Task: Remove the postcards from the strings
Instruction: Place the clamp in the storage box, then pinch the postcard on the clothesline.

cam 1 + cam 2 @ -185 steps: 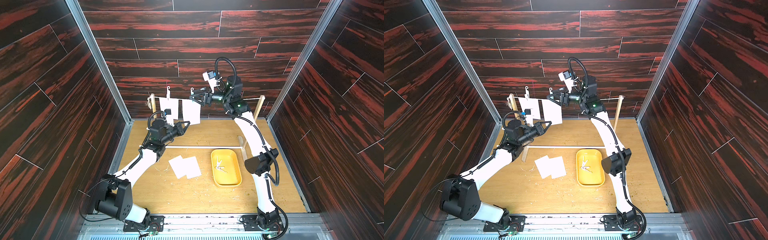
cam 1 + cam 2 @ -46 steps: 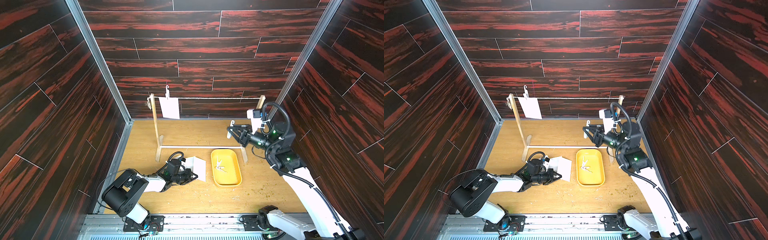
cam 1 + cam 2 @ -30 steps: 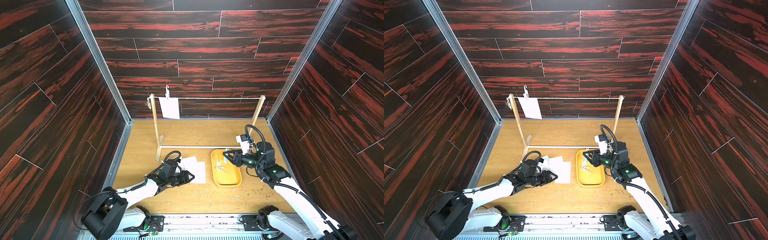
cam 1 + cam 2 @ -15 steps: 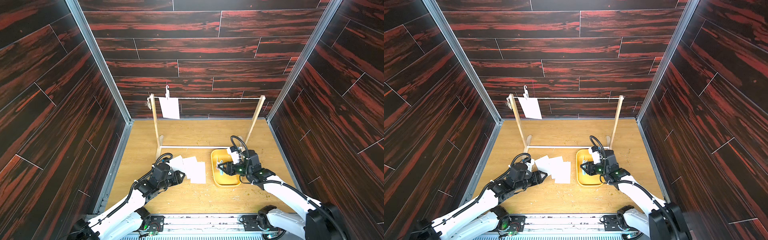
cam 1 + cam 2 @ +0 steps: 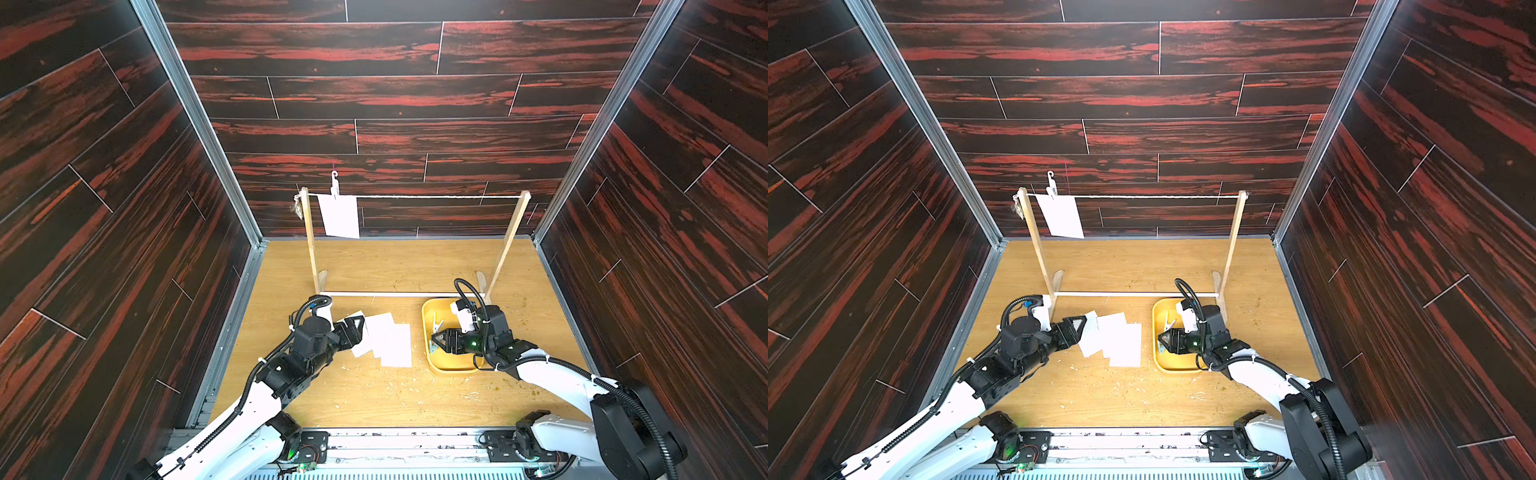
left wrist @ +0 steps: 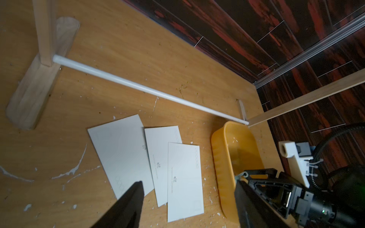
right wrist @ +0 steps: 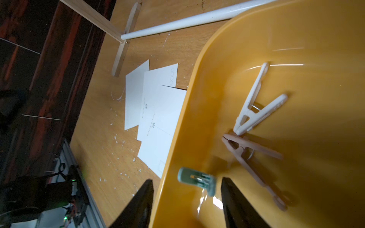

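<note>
Right gripper [image 7: 186, 179]: jaws spread above the yellow tray [image 7: 197, 79], a teal clothespin [image 7: 194, 178] ungripped between them (pegs are evidently collected here). Left gripper [image 6: 188, 181]: jaws spread, empty, over three postcards [image 6: 122, 150] lying overlapped on the table [image 6: 158, 59]. One postcard [image 5: 338, 216] hangs pegged to the string [image 5: 436, 196].

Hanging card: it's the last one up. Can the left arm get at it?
Likely yes: the left end effector is open and empty, and nothing blocks the way up to the card.

Three clothespins [image 7: 256, 104] lie in the yellow tray [image 7: 217, 75] beside postcards [image 7: 156, 102].
</note>
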### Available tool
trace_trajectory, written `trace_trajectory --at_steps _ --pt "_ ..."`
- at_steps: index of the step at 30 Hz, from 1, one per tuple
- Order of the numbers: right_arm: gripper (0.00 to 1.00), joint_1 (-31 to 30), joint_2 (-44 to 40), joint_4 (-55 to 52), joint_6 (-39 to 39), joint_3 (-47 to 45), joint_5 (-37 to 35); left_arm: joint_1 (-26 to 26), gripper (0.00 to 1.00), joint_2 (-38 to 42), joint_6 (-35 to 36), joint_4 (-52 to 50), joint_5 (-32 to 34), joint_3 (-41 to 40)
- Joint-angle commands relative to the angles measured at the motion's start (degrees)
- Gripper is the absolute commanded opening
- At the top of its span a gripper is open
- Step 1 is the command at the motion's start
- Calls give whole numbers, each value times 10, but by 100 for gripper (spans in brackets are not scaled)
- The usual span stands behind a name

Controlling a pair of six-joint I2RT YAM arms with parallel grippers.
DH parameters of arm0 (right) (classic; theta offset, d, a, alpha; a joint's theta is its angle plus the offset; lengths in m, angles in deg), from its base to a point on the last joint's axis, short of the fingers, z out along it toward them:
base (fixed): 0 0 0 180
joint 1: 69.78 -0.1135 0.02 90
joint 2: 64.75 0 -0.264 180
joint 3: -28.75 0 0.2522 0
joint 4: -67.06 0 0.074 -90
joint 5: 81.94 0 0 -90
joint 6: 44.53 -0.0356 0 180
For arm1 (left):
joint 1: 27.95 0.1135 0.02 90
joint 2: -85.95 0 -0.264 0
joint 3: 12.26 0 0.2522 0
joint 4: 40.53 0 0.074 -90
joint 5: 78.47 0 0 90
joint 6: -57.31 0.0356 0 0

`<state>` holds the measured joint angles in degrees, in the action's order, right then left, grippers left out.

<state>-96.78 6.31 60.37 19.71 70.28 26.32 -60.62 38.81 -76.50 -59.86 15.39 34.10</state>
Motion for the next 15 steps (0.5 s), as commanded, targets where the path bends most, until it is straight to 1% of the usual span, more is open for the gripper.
trace_trajectory --at_steps 1,2,4,7,8,10,11,12,13,15 --pt "64 -3 -31 -21 5 15 -19 18 78 -19 20 16 4 40" --pt "66 -3 -40 -28 6 21 -17 26 79 -22 21 19 -4 47" --pt "72 -3 -62 -47 10 36 -17 49 84 -27 21 34 -22 57" --pt "79 -3 -89 -70 15 59 -11 80 85 -33 26 47 -45 77" --pt "81 -3 -97 -75 17 66 -7 87 89 -35 27 47 -47 85" --pt "86 -5 -112 -83 20 86 5 101 93 -39 37 55 -57 101" --pt "88 -5 -118 -86 20 94 12 106 99 -42 40 57 -58 108" --pt "90 -5 -122 -89 22 105 12 113 100 -46 44 62 -62 119" --pt "91 -6 -125 -91 22 115 36 119 100 -52 48 69 -68 126" --pt "94 -6 -125 -96 24 135 48 130 100 -65 50 83 -78 140"
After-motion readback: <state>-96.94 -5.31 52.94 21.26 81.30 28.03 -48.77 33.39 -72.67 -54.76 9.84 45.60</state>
